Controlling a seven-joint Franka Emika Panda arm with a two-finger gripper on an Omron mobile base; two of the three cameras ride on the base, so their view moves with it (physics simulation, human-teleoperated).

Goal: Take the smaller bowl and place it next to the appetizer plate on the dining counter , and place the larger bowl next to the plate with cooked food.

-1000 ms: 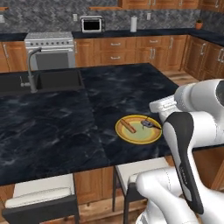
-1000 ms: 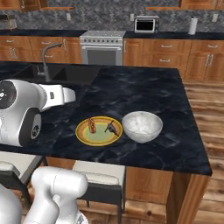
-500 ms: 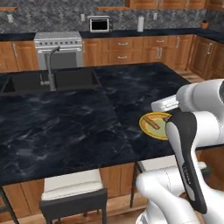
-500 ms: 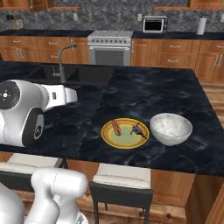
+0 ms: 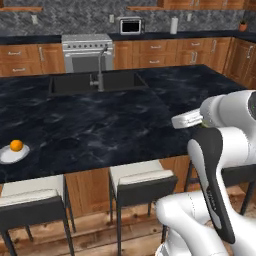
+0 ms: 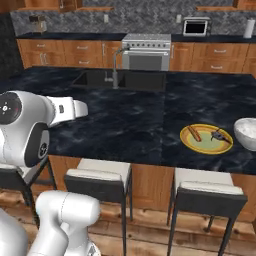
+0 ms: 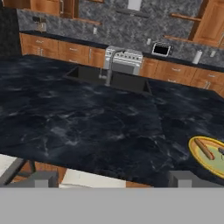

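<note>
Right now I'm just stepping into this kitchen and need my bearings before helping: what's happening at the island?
Nothing is being handled. The pincer is open and empty, held above the near edge of the dining counter. The larger bowl already sits beside the plate with cooked food on the counter's right. The appetizer plate with its orange sits alone toward the left end, so the smaller bowl's placement looks not yet done.

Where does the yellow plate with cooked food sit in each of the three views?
Left base view: not in it.
Right base view: yellow plate, right of centre on the dining counter.
Hand view: yellow plate at the right edge.
Shared landmark: the sink faucet.
</note>
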